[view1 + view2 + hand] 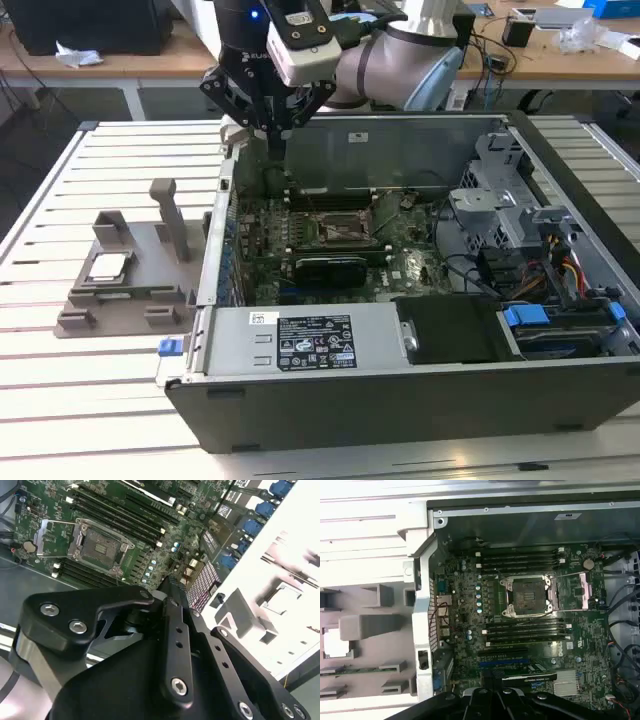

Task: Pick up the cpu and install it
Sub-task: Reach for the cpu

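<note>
The cpu (pixel 108 266) lies flat, silvery top up, in a grey holder tray (pixel 125 300) on the slatted table, at the exterior view's left of the open computer case. In the first wrist view the cpu (pixel 336 645) is a pale square in that tray. The motherboard socket (pixel 335 229) stands open with nothing in it, its load plate (pixel 580 590) swung aside; the socket (pixel 100 547) also shows in the second wrist view. My gripper (pixel 277 148) hangs above the case's rear corner, nearer the socket than the cpu. Its fingers are shut, holding nothing.
The case's metal side wall (pixel 215 250) stands between tray and motherboard. An upright post (pixel 170 215) rises from the tray. RAM slots (pixel 520 560) flank the socket, a graphics card (pixel 330 268) lies in front, and drive bays and cables (pixel 540 270) are at the exterior view's right.
</note>
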Tool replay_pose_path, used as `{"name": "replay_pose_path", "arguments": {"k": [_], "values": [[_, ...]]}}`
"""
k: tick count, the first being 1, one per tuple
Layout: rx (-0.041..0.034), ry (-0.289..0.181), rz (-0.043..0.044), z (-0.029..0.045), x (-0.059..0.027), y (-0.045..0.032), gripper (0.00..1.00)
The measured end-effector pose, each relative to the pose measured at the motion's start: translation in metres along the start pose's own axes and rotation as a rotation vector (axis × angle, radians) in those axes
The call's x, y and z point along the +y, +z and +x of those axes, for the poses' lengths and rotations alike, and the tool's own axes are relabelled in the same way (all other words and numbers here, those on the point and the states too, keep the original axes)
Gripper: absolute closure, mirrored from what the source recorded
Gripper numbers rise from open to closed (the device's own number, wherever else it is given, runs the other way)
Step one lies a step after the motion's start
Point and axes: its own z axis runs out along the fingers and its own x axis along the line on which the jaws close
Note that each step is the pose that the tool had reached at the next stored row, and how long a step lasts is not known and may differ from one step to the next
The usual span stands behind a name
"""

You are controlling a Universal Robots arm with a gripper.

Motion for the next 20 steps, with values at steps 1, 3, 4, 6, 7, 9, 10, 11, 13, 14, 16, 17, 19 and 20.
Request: {"name": "replay_pose_path", "arguments": {"k": [1, 3, 4, 6, 7, 9, 10, 11, 13, 14, 16, 17, 19, 20], "values": [[0.0000, 0.000, 0.0000, 0.0018, -0.0002, 0.0000, 0.89], [0.0000, 0.000, 0.0000, 0.0099, -0.0007, -0.0002, 0.89], [0.0000, 0.000, 0.0000, 0.0137, -0.0010, -0.0003, 0.89], [0.0000, 0.000, -0.0001, 0.0201, -0.0015, -0.0004, 0.89], [0.0000, 0.000, 0.0000, 0.0224, -0.0017, -0.0005, 0.89], [0.0000, 0.000, 0.0000, 0.0258, -0.0019, -0.0006, 0.89], [0.0000, 0.000, 0.0000, 0.0282, -0.0021, -0.0006, 0.89], [0.0000, 0.000, 0.0000, 0.0307, -0.0023, -0.0007, 0.89], [0.0000, 0.000, 0.0000, 0.0358, -0.0027, -0.0008, 0.89], [0.0000, 0.000, 0.0000, 0.0381, -0.0028, -0.0009, 0.89], [0.0000, 0.000, 0.0000, 0.0457, -0.0034, -0.0011, 0.89], [0.0001, 0.000, 0.0000, 0.0490, -0.0037, -0.0012, 0.89], [0.0000, 0.000, 0.0000, 0.0549, -0.0041, -0.0013, 0.89], [0.0000, 0.000, 0.0000, 0.0574, -0.0043, -0.0014, 0.89]]}}
